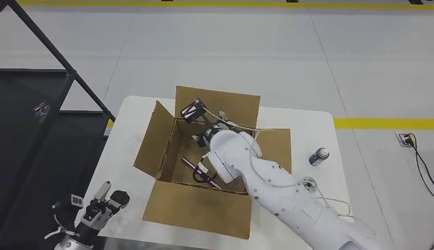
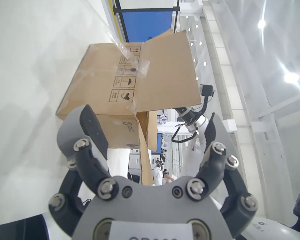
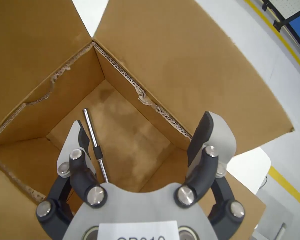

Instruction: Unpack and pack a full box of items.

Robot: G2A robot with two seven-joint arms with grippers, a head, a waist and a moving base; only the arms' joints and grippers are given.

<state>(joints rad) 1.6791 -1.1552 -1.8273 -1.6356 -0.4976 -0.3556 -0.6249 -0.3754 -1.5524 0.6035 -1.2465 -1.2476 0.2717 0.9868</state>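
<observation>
An open cardboard box [image 1: 203, 162] stands in the middle of the white table [image 1: 129, 121], all flaps folded outward. My right gripper [image 3: 142, 136] hangs open inside the box mouth, above its floor, with nothing between the fingers. A thin metal rod with a black band [image 3: 93, 138] lies on the box floor, close to one finger [image 3: 81, 136]. In the top view, the rod [image 1: 196, 165] lies beside the dark cable loop of my right arm, partly under the white arm. My left gripper [image 1: 112, 192] is open and empty at the table's near left corner, facing the box [image 2: 110, 83].
A small dark can [image 1: 319, 156] stands on the table to the right of the box. A loose strip of clear tape [image 2: 130, 56] sticks out from the box's side. A black frame [image 1: 61, 60] runs along the table's left.
</observation>
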